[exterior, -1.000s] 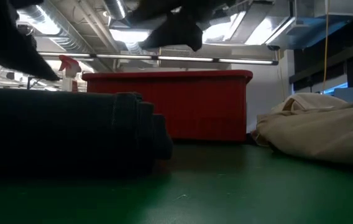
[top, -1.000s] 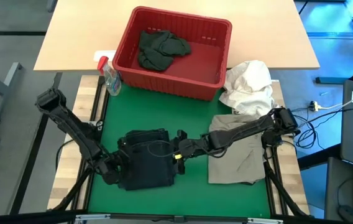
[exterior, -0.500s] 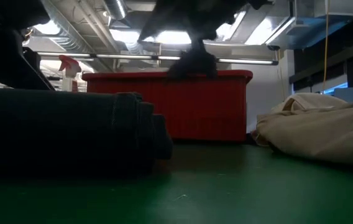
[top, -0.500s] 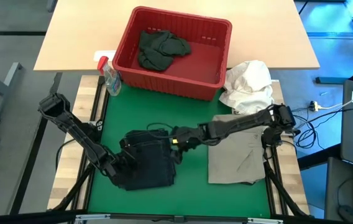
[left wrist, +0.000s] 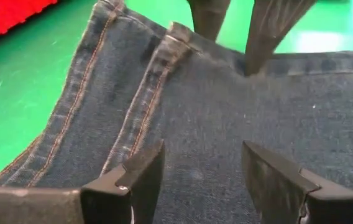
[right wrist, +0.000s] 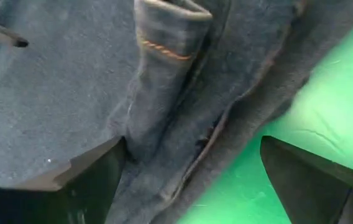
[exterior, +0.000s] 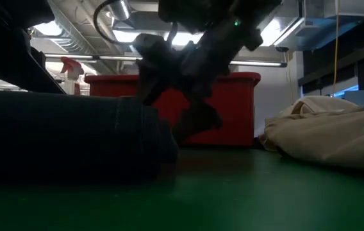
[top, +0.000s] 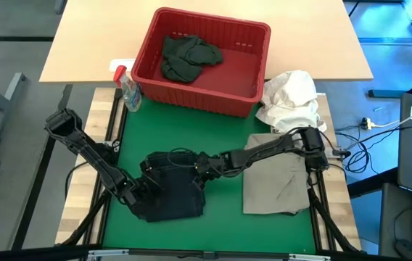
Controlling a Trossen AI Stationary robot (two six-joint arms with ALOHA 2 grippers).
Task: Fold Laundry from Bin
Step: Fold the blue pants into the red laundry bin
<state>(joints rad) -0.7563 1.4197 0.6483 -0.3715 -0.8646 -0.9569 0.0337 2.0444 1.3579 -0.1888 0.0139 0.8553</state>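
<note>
A folded dark denim garment with orange stitching (top: 168, 190) lies on the green mat of the counter (top: 220, 217), near its front left part. The left tool (top: 142, 194) rests at the garment's left edge; in the left wrist view its two dark fingers (left wrist: 140, 180) stand spread over the denim, gripping nothing. The right tool (top: 200, 168) sits at the garment's right edge, reaching in from the right across the mat; in the right wrist view its fingers (right wrist: 96, 177) are spread wide, one over the denim and the other over the green mat, with a folded seam between them.

A flat khaki-beige garment (top: 278, 181) lies on the mat to the right, partly under the right arm. Behind it sits a crumpled white cloth bundle (top: 291, 100). The red slotted plastic basket (top: 253, 40) stands on the light wooden counter beyond the mat, holding a crumpled dark garment (top: 188, 58). A small clear spray bottle with a red top (top: 126, 85) stands just beside the basket's left front corner.
</note>
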